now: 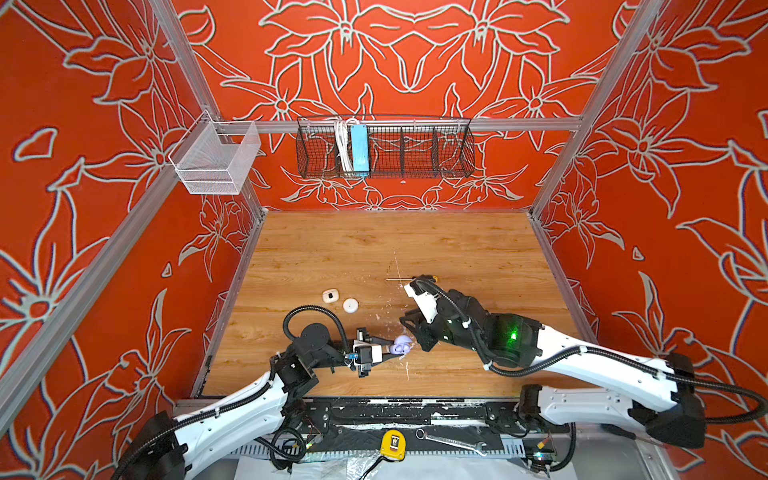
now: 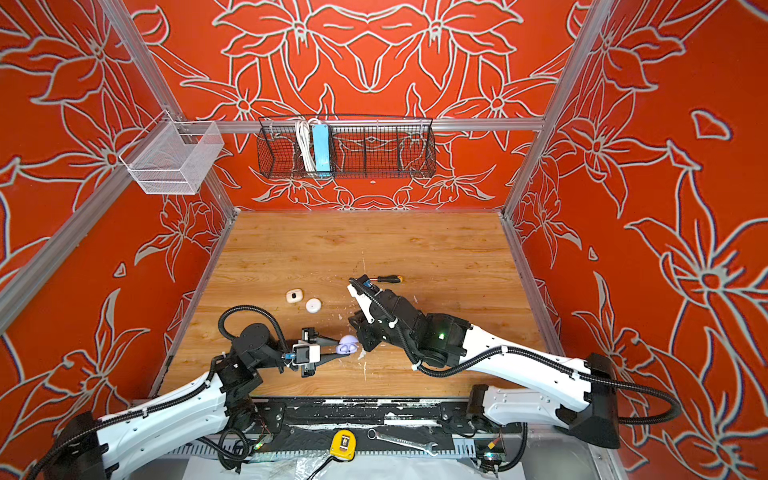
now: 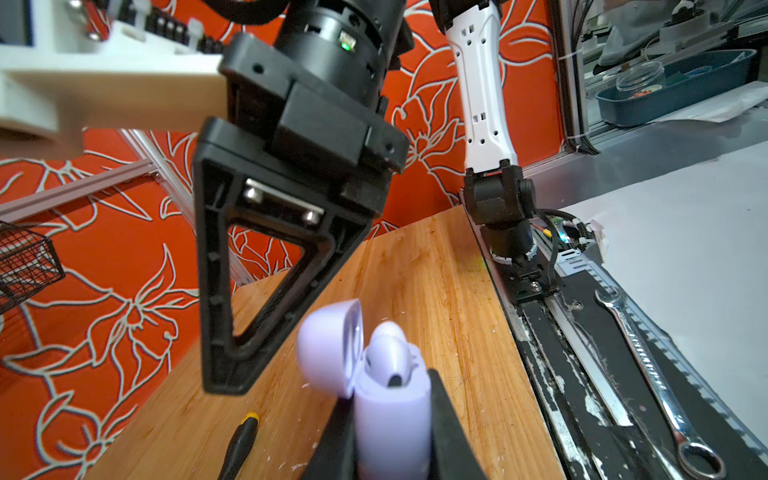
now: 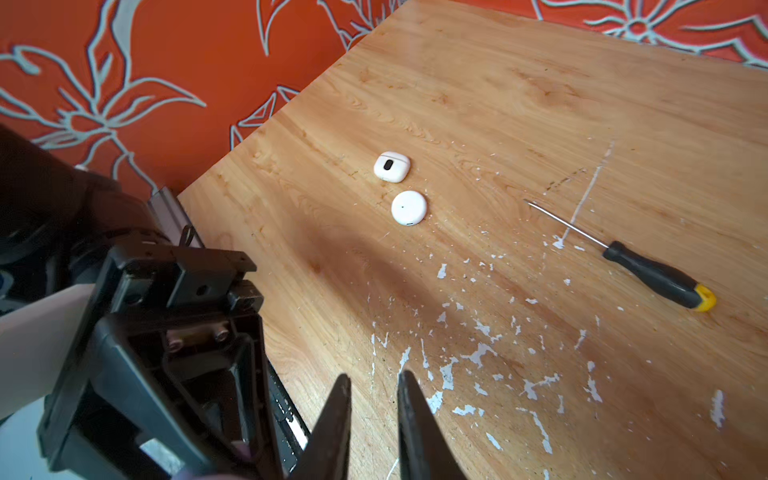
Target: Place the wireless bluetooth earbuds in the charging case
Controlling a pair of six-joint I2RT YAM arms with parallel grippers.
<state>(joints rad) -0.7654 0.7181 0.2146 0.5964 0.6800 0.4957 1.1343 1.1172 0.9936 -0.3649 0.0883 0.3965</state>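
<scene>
- Lilac charging case (image 3: 390, 415), lid open, stands clamped between the left gripper's (image 1: 393, 349) jaws.
- One lilac earbud (image 3: 388, 353) pokes up from the case's well, beside the raised lid.
- Right gripper (image 4: 372, 380), jaws narrowly apart and empty, hangs just beside the case, at its 3 o'clock in both top views.

Screwdriver (image 2: 390, 279) lies mid-bench, right of centre. Wrench (image 1: 451, 441) and yellow device (image 1: 392, 444) beyond front edge. Black wire basket (image 1: 415, 162) above back edge holds blue power strip (image 1: 359, 149).
</scene>
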